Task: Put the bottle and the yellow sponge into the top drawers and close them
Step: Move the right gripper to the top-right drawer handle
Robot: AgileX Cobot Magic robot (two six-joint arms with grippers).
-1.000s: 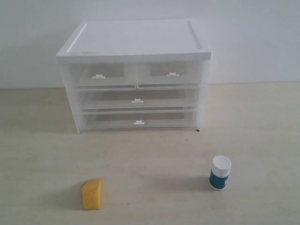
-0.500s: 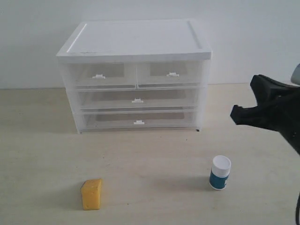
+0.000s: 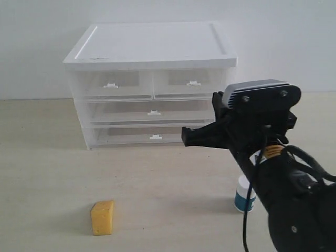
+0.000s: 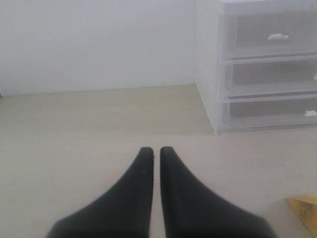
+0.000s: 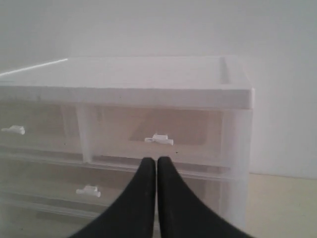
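Observation:
The yellow sponge (image 3: 103,217) lies on the table at the front left, and its corner (image 4: 303,207) shows in the left wrist view. Half hidden behind my right arm, the teal bottle (image 3: 243,195) stands at the front right. Both top drawers, left (image 3: 111,85) and right (image 3: 192,83), are pushed in. My right gripper (image 3: 186,135) is shut and empty in front of the cabinet, its tips (image 5: 156,160) pointing just below the right top drawer's handle (image 5: 159,139). My left gripper (image 4: 155,150) is shut with nothing in it, high over bare table, and does not show in the exterior view.
The white-topped cabinet (image 3: 152,44) stands at the back against a white wall. Below the top pair sit two full-width drawers (image 3: 153,112), both pushed in. The cabinet's side (image 4: 207,69) lies ahead and to the right of my left gripper.
My right arm has come in from the right edge, moving leftward across the bottle until its gripper is in front of the cabinet. The sponge, bottle and drawers have not moved.

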